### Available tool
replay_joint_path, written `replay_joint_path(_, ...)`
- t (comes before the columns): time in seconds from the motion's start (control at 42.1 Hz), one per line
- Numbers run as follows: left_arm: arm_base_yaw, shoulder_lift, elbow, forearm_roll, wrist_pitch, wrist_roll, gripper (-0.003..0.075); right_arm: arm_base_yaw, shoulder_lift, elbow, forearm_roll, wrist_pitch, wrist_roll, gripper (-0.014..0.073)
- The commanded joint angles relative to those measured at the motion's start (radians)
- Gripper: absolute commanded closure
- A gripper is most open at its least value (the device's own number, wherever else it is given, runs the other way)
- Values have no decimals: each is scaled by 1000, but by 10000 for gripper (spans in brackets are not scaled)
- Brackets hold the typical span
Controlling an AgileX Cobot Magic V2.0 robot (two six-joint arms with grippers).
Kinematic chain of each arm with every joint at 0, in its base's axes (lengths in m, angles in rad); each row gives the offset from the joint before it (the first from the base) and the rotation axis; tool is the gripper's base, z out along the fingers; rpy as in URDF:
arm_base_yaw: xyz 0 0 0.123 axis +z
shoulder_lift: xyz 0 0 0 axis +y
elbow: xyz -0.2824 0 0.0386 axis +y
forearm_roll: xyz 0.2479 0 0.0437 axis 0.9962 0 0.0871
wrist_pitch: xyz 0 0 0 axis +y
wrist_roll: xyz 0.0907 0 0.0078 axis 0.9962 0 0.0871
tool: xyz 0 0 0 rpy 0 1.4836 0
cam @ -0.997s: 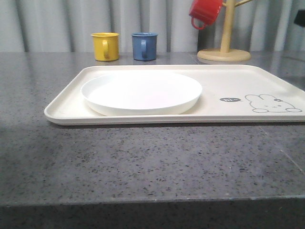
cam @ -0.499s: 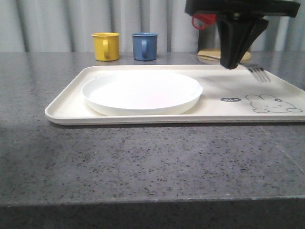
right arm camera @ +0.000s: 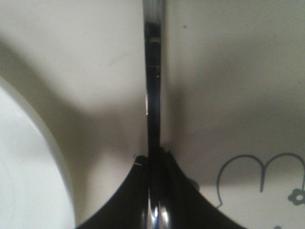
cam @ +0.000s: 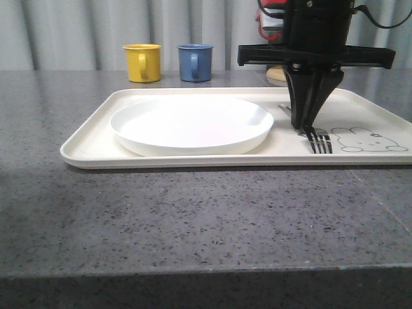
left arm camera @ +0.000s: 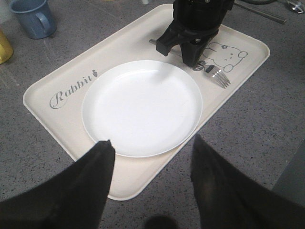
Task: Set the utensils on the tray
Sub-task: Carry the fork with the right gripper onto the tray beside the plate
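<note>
The cream tray (cam: 84, 145) lies on the grey counter with a round white plate (cam: 191, 122) on its left half. My right gripper (cam: 302, 125) points straight down just right of the plate, shut on a silver fork (cam: 320, 140). The fork's tines rest on the tray by the bunny drawing, pointing toward the front edge. In the right wrist view the fork's handle (right arm camera: 153, 71) runs out from between the closed fingers (right arm camera: 153, 157). My left gripper (left arm camera: 152, 143) hangs open above the tray's (left arm camera: 143, 47) near rim and the plate (left arm camera: 141, 107), holding nothing.
A yellow mug (cam: 142, 62) and a blue mug (cam: 195, 62) stand behind the tray. A red mug (cam: 273, 16) hangs on a wooden mug tree (cam: 278, 74), partly behind the right arm. Another slim metal utensil (left arm camera: 259, 13) lies on the counter beyond the tray.
The right arm came into view from the upper right carrying the fork, moved left and down, and now has the fork's tines on the tray beside the plate.
</note>
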Motion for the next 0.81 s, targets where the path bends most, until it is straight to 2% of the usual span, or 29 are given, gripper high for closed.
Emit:
replay_joint_path(0.0,-10,-4,-28,-6,-75,-9,352,-2,-43,-31,-1,-17,4,484)
replay_joint_path(0.095,-10,-4,-28,-6,-75,-9,352,-2,-43,-31,-2,-9,0,374)
replay_joint_path(0.166,-10,-4,-28,-6,-75,-9,352,-2,-44,-32,-2,-10,-7,333)
replay_joint_path(0.404,-10,-4,-28,-6,-75,-9,352,-2,-110,-36,-21,11,-152,335)
replay_joint_path(0.546,-10,-4,-28,-6,-75,-9,352,-10,-206,-34,-121,73,-225,335)
replay_joint_path(0.641,-10,-4,-28,-6,-75,-9,352,-54,-267,-19,-149,91,-262,335)
replay_joint_path(0.783,-10,-4,-28,-6,-75,-9,352,-188,-342,59,-137,93,-338,335)
